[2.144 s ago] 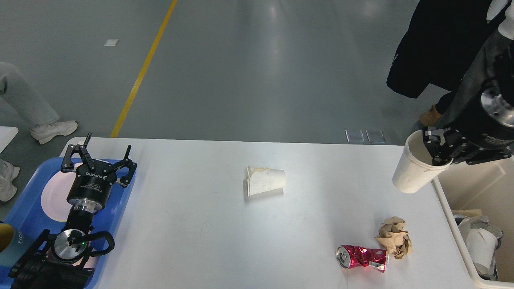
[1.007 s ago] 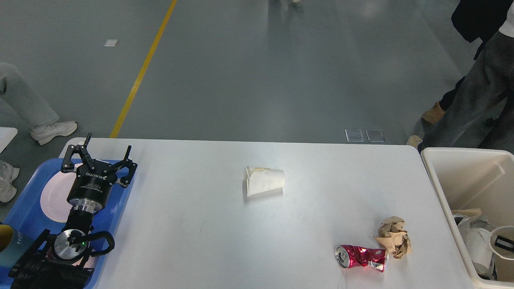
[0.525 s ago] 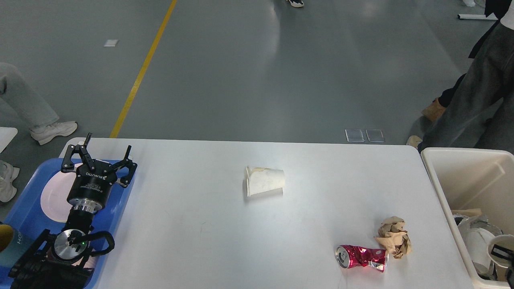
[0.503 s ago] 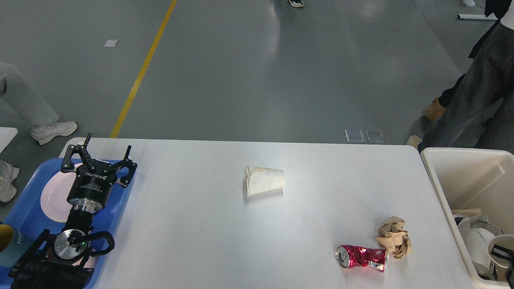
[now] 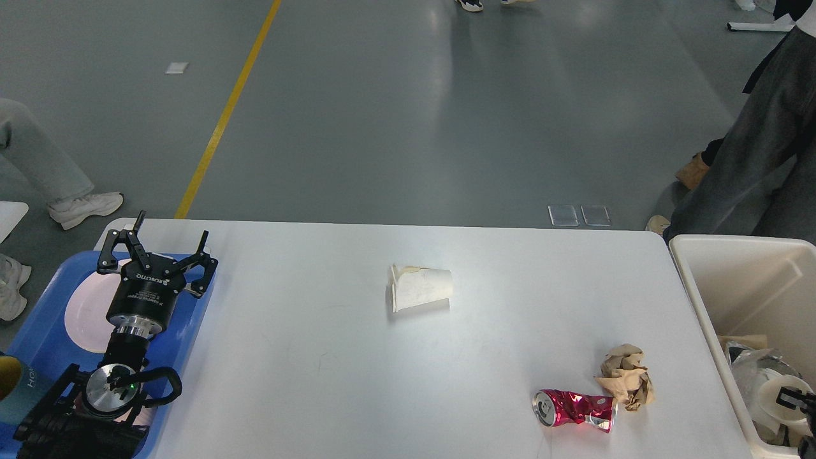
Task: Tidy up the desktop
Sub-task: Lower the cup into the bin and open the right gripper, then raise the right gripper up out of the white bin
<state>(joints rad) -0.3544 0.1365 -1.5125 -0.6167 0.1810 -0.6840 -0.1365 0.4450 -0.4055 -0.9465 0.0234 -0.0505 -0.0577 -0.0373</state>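
The white desktop [image 5: 306, 357] holds a flattened white paper cup [image 5: 421, 288] lying on its side in the middle. A crushed red can [image 5: 575, 408] and a ball of brown crumpled paper [image 5: 626, 376] lie side by side at the front right. My left gripper [image 5: 171, 233] is open and empty above the blue tray [image 5: 38, 331] at the left edge. Only a small black piece of my right gripper [image 5: 792, 400] shows at the lower right, low inside the cream bin [image 5: 733, 280], against a white cup [image 5: 774, 398]. Its fingers cannot be told apart.
A pale pink plate [image 5: 83, 312] lies in the blue tray under my left arm. The bin stands against the table's right edge and holds paper and cup rubbish. People's legs [image 5: 752, 159] stand behind the bin, and another person's [image 5: 38, 166] are at the far left.
My right gripper carried a white cup from above the table's right edge down into the bin and has sunk almost out of view. The left arm has not moved.
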